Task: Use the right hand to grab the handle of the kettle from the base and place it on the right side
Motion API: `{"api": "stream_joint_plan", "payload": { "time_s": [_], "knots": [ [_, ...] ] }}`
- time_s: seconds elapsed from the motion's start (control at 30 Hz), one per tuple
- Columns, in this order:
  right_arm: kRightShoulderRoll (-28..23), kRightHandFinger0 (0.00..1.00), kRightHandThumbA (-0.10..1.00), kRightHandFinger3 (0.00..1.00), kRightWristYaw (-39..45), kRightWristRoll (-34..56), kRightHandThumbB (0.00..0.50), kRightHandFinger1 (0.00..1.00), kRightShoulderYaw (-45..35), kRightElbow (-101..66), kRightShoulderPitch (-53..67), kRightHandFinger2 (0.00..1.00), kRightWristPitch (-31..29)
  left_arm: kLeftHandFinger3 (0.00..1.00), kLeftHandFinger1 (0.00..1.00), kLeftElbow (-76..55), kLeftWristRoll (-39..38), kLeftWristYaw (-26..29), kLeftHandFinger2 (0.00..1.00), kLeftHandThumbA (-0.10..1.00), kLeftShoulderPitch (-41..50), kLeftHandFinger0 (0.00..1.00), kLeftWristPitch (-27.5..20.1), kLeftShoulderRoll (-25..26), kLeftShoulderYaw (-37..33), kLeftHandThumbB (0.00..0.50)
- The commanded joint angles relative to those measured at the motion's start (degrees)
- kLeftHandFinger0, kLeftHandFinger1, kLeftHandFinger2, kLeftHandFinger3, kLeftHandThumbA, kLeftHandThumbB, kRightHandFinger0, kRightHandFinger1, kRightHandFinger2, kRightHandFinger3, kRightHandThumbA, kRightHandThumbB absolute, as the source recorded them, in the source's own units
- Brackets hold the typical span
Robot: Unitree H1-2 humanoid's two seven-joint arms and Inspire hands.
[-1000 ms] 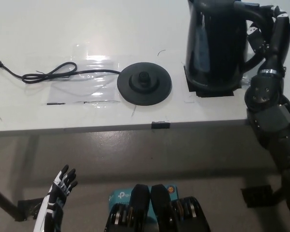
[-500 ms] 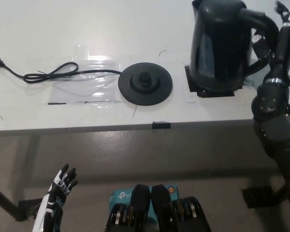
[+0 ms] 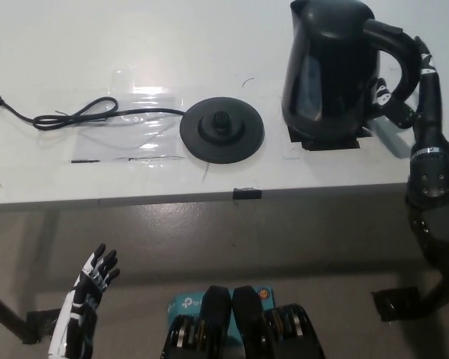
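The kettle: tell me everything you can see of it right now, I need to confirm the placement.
The kettle is black and glossy, plastic by the look of it, with a spout at its upper left and a looped handle on its right. It stands upright on the white table, over a square of black tape marks, right of the round black base and clear of it. The black right hand is at the handle, thumb inside the loop, fingers outside it; whether it grips is unclear.
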Motion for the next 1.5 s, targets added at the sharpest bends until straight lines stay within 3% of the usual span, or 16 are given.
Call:
{"api": "stream_joint_plan", "payload": {
  "time_s": [0.0,0.2,0.3,0.47,0.77,0.97,1.07,1.17,1.27,1.37,1.47],
  "knots": [
    [-0.9,1.00,0.79,1.00,6.8,3.1,0.500,1.00,-0.8,-5.3,0.3,1.00,-3.3,1.00,1.00,-0.5,-0.6,-0.7,1.00,1.00,-0.2,1.00,-2.1,0.9,0.5,0.500],
    [-0.4,1.00,1.00,1.00,7.1,5.7,0.500,1.00,-4.3,-13.8,3.9,1.00,-3.3,1.00,1.00,-0.2,-0.8,-0.8,1.00,1.00,-0.7,1.00,-2.1,0.9,0.5,0.500],
    [0.3,1.00,1.00,1.00,4.6,4.5,0.460,1.00,-5.4,-19.0,5.4,1.00,-3.3,1.00,1.00,-0.1,-1.0,-0.8,1.00,1.00,-0.5,1.00,-2.1,0.9,0.6,0.500],
    [1.0,1.00,1.00,1.00,0.2,0.5,0.499,1.00,-6.5,-23.0,7.0,1.00,-3.3,1.00,1.00,0.1,-0.7,-0.7,1.00,1.00,-0.4,1.00,-2.1,0.7,0.8,0.500],
    [1.3,1.00,0.98,1.00,-1.9,0.4,0.490,1.00,-9.3,-30.6,11.8,1.00,-3.3,1.00,1.00,-0.1,-1.3,-1.3,1.00,1.00,-0.6,1.00,-2.1,0.8,1.0,0.500],
    [6.1,1.00,1.00,1.00,-5.3,-6.9,0.500,1.00,-12.6,-59.6,22.5,1.00,-0.3,1.00,1.00,0.8,0.0,-0.6,1.00,1.00,-3.3,1.00,-2.1,0.9,0.7,0.500],
    [8.7,1.00,1.00,1.00,-0.9,-10.3,0.453,1.00,-8.7,-73.4,30.6,1.00,-1.7,1.00,1.00,1.5,0.4,-0.7,1.00,1.00,-4.9,1.00,-2.1,1.2,0.5,0.500],
    [7.5,1.00,1.00,1.00,-3.6,-16.9,0.352,1.00,-0.4,-73.1,37.5,1.00,-3.3,1.00,1.00,2.0,0.8,-0.8,1.00,1.00,-6.0,1.00,-2.1,1.2,0.1,0.494],
    [7.1,1.00,1.00,1.00,-4.1,-18.6,0.359,1.00,3.4,-68.4,41.0,1.00,-3.3,1.00,1.00,1.3,1.3,-0.8,1.00,1.00,-5.6,1.00,-2.1,1.3,-0.6,0.500],
    [6.7,1.00,1.00,1.00,-3.0,-12.8,0.309,1.00,6.8,-62.0,42.8,1.00,-3.3,1.00,1.00,1.0,1.5,-0.7,1.00,1.00,-6.0,1.00,-2.1,1.3,-0.8,0.500],
    [6.8,1.00,1.00,1.00,-2.4,-9.4,0.304,1.00,8.4,-57.8,43.1,1.00,-3.3,1.00,1.00,0.5,2.1,0.0,1.00,1.00,-6.3,1.00,-1.9,1.4,-0.7,0.500]
  ]
}}
